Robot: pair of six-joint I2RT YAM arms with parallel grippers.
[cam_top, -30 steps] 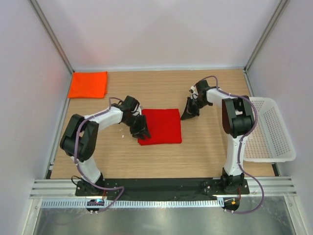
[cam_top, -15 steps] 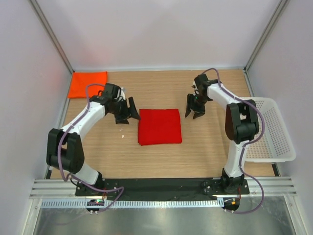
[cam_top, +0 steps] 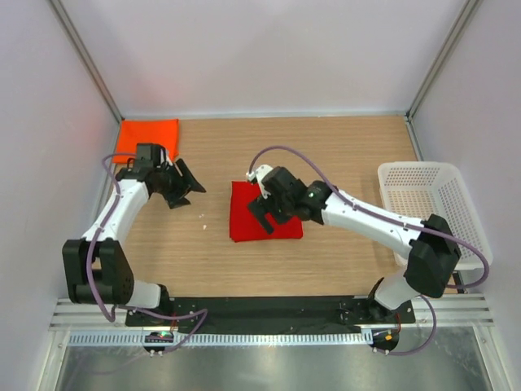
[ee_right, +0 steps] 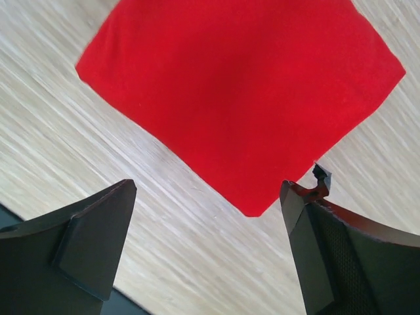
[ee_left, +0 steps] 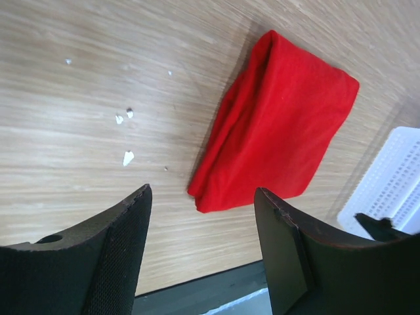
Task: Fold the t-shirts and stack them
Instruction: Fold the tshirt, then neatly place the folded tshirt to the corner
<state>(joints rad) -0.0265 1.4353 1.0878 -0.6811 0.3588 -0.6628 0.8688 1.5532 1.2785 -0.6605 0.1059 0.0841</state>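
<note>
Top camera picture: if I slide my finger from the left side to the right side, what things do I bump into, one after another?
orange t-shirt → left gripper → red t-shirt → white basket. The right gripper hangs over the red t-shirt, so it has no place of its own in the order.

The top external camera looks steeply down from above and behind the near edge of the worktop [cam_top: 342,155], which lies at 6 o'clock, and takes in the whole surface. The left wrist camera looks from farther off, past the parted jaws of the left gripper [ee_left: 202,197], with the red t-shirt [ee_left: 275,125] toward 1 o'clock. The right wrist camera sits close above that shirt, between the parted jaws of the right gripper [ee_right: 209,190]. All three views share the shirt.
</note>
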